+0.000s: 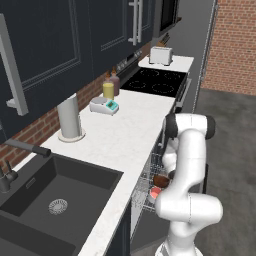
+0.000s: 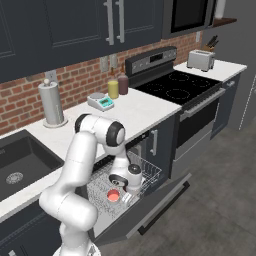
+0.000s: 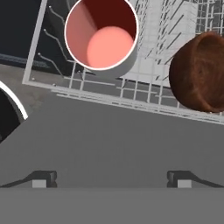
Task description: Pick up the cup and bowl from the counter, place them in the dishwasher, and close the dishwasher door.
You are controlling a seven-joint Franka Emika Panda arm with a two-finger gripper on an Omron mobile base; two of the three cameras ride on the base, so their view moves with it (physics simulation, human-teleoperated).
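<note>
The cup (image 3: 101,34), light grey with a red-pink inside, stands upright in the dishwasher's pulled-out wire rack (image 3: 131,94). Beside it in the same rack lies the dark-brown bowl (image 3: 199,72), tipped on its side. From the base views the cup (image 1: 155,192) (image 2: 113,195) and bowl (image 1: 161,180) sit low in the rack (image 1: 144,181), below the white counter (image 1: 120,135). My gripper (image 3: 111,179) (image 2: 125,196) hangs just outside the rack's front edge, above the dropped-open dishwasher door (image 2: 160,200). Its fingers are spread wide and hold nothing.
On the counter stand a paper-towel roll (image 1: 69,119), a yellow jar (image 1: 108,90) and a small scale (image 1: 104,105). The sink (image 1: 55,195) lies to the left, the black stove (image 1: 155,81) and a toaster (image 1: 161,55) to the right. The open door juts into the grey floor.
</note>
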